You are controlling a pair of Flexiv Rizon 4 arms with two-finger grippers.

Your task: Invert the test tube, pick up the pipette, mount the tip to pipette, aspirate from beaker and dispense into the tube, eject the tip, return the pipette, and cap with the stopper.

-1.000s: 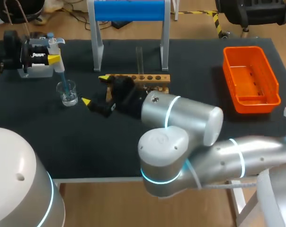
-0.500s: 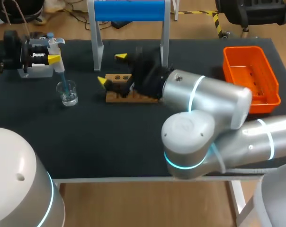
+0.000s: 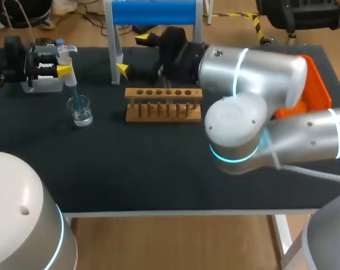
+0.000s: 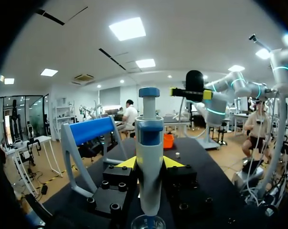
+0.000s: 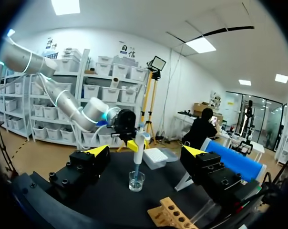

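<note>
My left gripper (image 3: 62, 63) is shut on the white-and-blue pipette (image 3: 67, 55) at the table's far left. The pipette's tip reaches down into the small glass beaker (image 3: 80, 110). In the left wrist view the pipette (image 4: 149, 143) stands upright between the yellow fingertips (image 4: 127, 163), with the beaker (image 4: 148, 222) under it. My right gripper (image 3: 133, 53) is open and holds nothing. It hangs behind the wooden tube rack (image 3: 163, 104), by the blue stand. From the right wrist the beaker (image 5: 136, 181) and pipette (image 5: 139, 145) lie ahead and the rack (image 5: 175, 215) below. The test tube stands in the rack.
A stand with a blue bar (image 3: 153, 12) rises at the back middle. My right arm partly covers an orange bin (image 3: 318, 93) at the right. A white box (image 5: 156, 157) sits beyond the beaker.
My right arm has swung from in front of the rack, over it, to the back by the blue stand, still open. The left gripper, pipette and beaker have not moved.
</note>
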